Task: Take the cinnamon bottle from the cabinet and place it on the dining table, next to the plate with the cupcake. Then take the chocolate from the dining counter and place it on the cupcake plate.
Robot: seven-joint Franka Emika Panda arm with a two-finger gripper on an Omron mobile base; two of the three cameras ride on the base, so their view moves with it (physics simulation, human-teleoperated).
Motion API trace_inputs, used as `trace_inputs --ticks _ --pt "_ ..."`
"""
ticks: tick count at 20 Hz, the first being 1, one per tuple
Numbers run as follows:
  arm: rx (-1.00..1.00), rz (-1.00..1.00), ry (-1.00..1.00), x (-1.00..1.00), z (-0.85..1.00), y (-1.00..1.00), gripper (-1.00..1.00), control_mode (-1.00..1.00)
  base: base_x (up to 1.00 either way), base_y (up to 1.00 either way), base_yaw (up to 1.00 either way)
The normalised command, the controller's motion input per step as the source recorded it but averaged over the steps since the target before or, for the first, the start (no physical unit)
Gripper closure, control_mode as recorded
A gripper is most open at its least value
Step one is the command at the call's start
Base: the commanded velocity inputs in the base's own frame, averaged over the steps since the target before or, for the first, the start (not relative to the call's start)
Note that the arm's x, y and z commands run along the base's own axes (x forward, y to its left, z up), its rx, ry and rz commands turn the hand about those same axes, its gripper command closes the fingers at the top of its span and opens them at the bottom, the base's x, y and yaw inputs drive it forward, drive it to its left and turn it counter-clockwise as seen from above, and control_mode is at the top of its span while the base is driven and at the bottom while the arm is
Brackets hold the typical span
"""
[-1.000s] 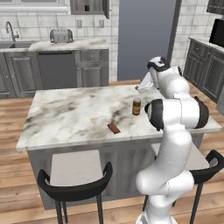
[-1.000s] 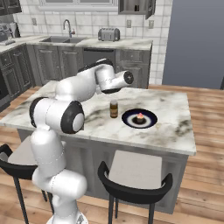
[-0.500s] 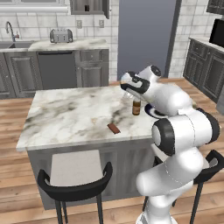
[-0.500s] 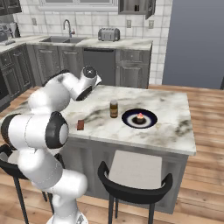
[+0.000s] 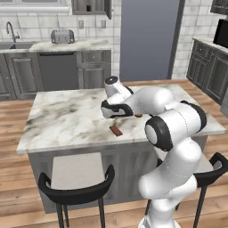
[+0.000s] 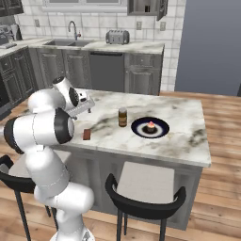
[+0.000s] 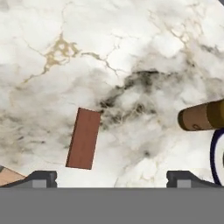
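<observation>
One chocolate (image 7: 83,138) lies flat under the wide-open pincer (image 7: 111,177).

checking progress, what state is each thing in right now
cinnamon bottle: upright on the island, beside the plate
plate: on the island, holding the cupcake
cupcake: upright on the plate
chocolate: flat on the marble, not gripped
gripper: open, above the chocolate

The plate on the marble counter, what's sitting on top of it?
On the dark plate sits one small cupcake with something red on top. Nothing else is on it. The plate under the cupcake is mostly bare, and the chocolate lies apart on the marble.
</observation>
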Motion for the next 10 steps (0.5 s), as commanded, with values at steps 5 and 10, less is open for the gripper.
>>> trace_inputs --ticks 5,10 --pt "0.00 -0.29 0.27 -0.05 -0.35 -0.03 -1.00 -1.00 0.00 0.00 0.00" --pt "0.08 -0.24 0.22 -0.15 -0.40 -0.29 -1.00 -1.00 0.00 0.00 0.00"
